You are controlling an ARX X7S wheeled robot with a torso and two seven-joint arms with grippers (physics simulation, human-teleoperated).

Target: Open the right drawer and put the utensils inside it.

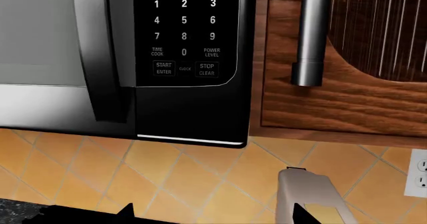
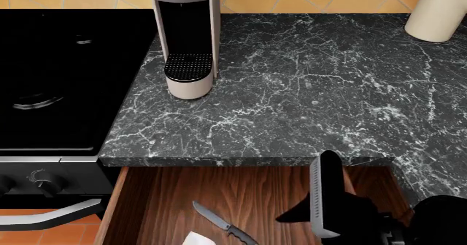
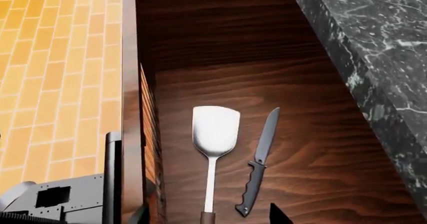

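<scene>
The right drawer [image 2: 263, 193] stands pulled out under the marble counter, its wood floor [image 3: 220, 59] in full sight. On that floor a spatula [image 3: 215, 130] with a pale head and thin shaft lies beside a small knife [image 3: 260, 161] with a dark grey handle. From the head view the knife [image 2: 221, 222] shows, and only a white corner of the spatula [image 2: 197, 238]. My right gripper [image 2: 310, 209] hangs open over the drawer, and in its wrist view it [image 3: 209, 216] sits above the spatula's handle end, holding nothing. Up by the microwave, my left gripper [image 1: 213, 220] is open and empty.
A coffee machine [image 2: 188, 37] stands on the counter [image 2: 307, 97] beside the black stove [image 2: 58, 75], with a cream jar [image 2: 438, 10] at the back right. The left wrist view faces a microwave [image 1: 100, 44], a cabinet handle [image 1: 310, 34] and a wall outlet [image 1: 419, 174].
</scene>
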